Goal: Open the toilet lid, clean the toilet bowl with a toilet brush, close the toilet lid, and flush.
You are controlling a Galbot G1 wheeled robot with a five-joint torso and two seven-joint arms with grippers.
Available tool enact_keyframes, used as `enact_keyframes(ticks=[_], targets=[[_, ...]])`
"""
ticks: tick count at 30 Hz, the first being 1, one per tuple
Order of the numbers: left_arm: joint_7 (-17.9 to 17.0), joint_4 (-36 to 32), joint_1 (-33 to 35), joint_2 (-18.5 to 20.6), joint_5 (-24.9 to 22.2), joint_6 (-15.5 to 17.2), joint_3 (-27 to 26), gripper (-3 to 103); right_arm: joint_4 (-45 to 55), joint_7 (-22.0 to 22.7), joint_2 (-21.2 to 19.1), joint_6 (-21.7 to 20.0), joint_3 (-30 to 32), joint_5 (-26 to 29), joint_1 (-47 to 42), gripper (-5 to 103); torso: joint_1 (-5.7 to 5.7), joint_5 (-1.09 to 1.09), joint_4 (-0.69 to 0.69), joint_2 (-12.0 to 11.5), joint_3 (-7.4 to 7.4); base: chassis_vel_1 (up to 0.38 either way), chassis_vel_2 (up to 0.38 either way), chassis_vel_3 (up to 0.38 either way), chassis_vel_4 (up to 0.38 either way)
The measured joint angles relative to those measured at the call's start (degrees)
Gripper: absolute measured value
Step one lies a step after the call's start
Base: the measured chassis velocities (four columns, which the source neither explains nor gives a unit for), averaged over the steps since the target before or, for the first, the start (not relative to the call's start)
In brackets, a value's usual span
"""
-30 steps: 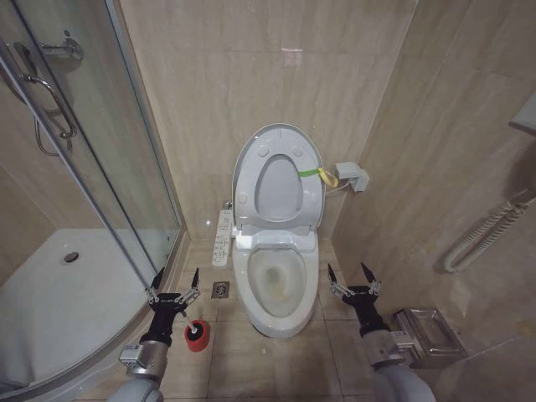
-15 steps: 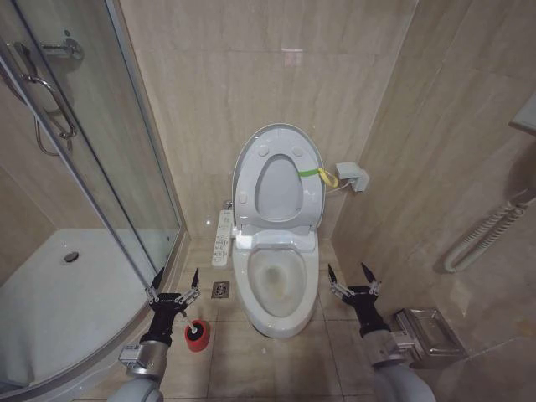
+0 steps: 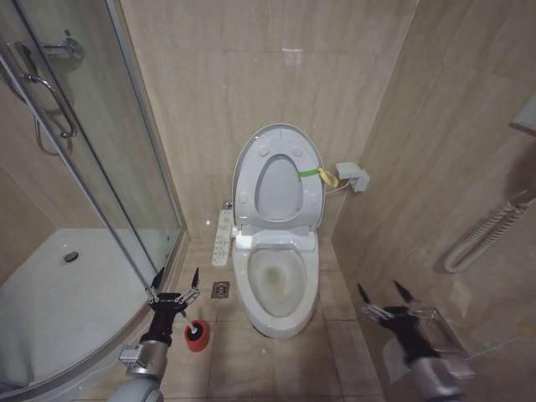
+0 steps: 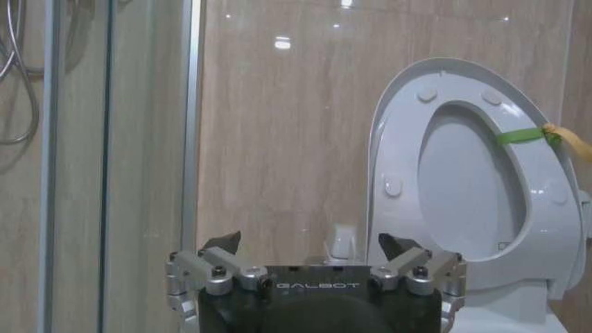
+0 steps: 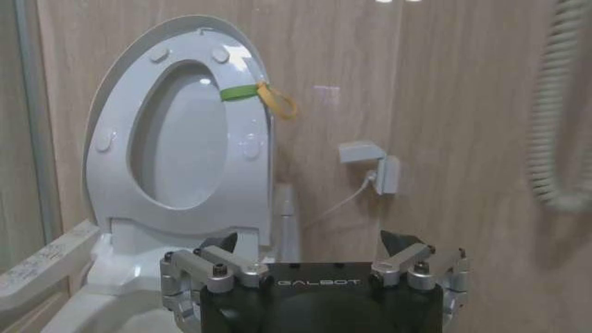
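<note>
Head view: lid (image 3: 279, 180) stands up; left tool (image 3: 173, 295), spread, hovers at 11 o'clock of the brush (image 3: 195, 334). Descend squarely onto its handle. Right tool (image 3: 388, 308) spread.

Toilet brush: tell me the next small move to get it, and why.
Probably lower the left gripper onto the brush. The lid already stands open against the wall, the bowl is exposed, and that gripper hangs open just above and beside the red holder, while the right gripper is off beside the bowl.
</note>
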Motion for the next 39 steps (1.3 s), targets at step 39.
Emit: enact_keyframes(ticks=[39], targets=[[0.0, 0.0, -0.01, 0.0, 0.0, 0.0, 0.0, 100, -3.14, -0.52, 11.73, 0.15, -4.5, -2.57, 9.03, 100, 0.0, 0.0, 0.02, 0.0, 0.01, 0.0, 0.0, 0.0, 0.0]])
